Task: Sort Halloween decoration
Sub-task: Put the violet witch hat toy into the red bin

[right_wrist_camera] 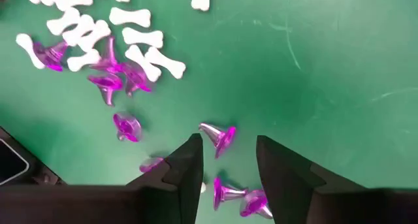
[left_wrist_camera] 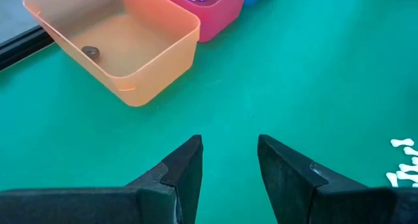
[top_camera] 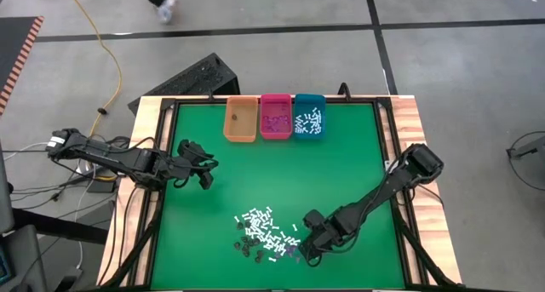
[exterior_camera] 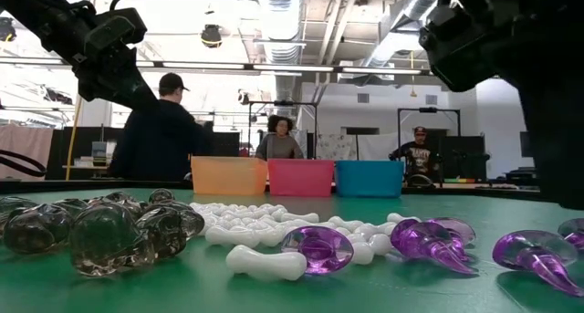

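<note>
The Halloween decoration lies in a loose pile on the green mat near the front edge: white bone pieces, purple hat-shaped pieces and dark clear pieces. My right gripper hangs open over the pile's right end, pointing steeply down. One purple piece lies just past its fingertips and two more lie on the mat between its fingers; it touches none of them. My left gripper waits open above bare mat at the left.
At the far edge stand three bins side by side: orange holding one dark piece, pink holding purple pieces, and teal holding white ones. Bare green mat lies between bins and pile. People stand beyond the table.
</note>
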You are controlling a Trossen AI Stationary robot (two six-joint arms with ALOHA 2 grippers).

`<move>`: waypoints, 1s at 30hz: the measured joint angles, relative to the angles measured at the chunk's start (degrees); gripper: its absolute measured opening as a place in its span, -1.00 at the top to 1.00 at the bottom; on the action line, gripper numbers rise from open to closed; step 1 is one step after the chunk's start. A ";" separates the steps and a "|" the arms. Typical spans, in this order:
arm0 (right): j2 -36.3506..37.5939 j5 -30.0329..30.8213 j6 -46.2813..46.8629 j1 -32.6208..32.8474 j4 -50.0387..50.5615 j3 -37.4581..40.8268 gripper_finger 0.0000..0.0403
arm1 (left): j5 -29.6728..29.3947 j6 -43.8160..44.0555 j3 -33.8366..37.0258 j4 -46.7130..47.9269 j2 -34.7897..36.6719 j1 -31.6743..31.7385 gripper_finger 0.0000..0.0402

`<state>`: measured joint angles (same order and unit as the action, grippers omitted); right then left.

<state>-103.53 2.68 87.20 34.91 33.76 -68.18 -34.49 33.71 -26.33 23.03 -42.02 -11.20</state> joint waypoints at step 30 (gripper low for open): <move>-4.28 -2.08 -4.38 -1.51 -2.36 0.00 0.90 | -0.67 -0.04 -0.02 0.48 0.00 0.00 0.31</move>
<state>-107.81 0.60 82.81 33.40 31.40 -68.18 -35.16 33.67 -26.35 23.51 -42.02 -11.20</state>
